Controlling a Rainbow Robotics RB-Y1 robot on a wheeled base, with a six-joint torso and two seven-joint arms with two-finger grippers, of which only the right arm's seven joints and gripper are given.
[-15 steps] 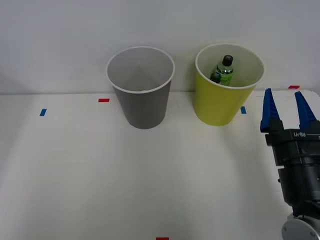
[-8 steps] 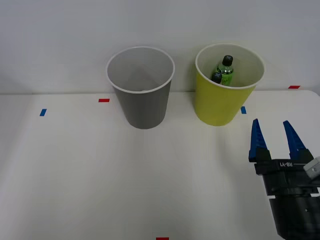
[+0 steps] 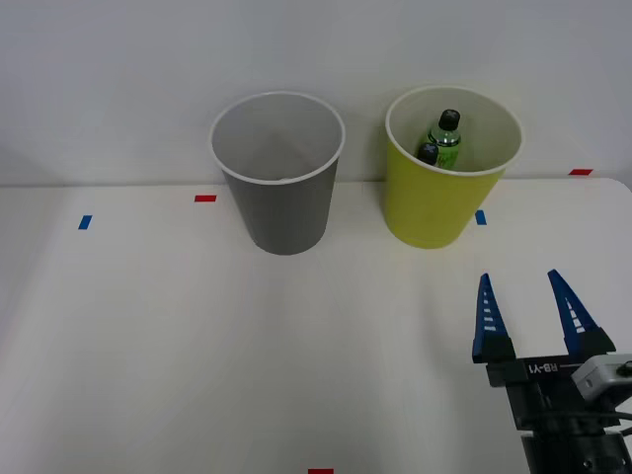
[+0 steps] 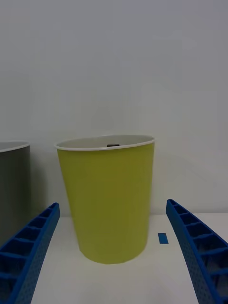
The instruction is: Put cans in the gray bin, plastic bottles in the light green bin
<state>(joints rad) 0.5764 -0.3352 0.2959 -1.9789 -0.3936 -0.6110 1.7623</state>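
Note:
The light green bin [image 3: 439, 197] stands at the back right of the table, and two plastic bottles lean inside it: a green one with a black cap [image 3: 445, 136] and a second black cap [image 3: 427, 153] beside it. To its left stands the gray bin [image 3: 284, 202]; I see nothing in the part of its inside that shows. No cans are in view. My right gripper [image 3: 528, 296] is open and holds nothing, well above the table in front of the light green bin. In the wrist view the light green bin [image 4: 110, 199] is straight ahead of my gripper [image 4: 114, 266], with the gray bin [image 4: 12, 190] at the edge.
Small red tape marks [image 3: 204, 198] and blue tape marks [image 3: 85, 222] dot the white table. A plain white wall rises right behind both bins. A blue mark [image 4: 162, 238] lies beside the light green bin.
My right gripper has drawn back from beside the light green bin toward the table's near edge and slightly left, staying open.

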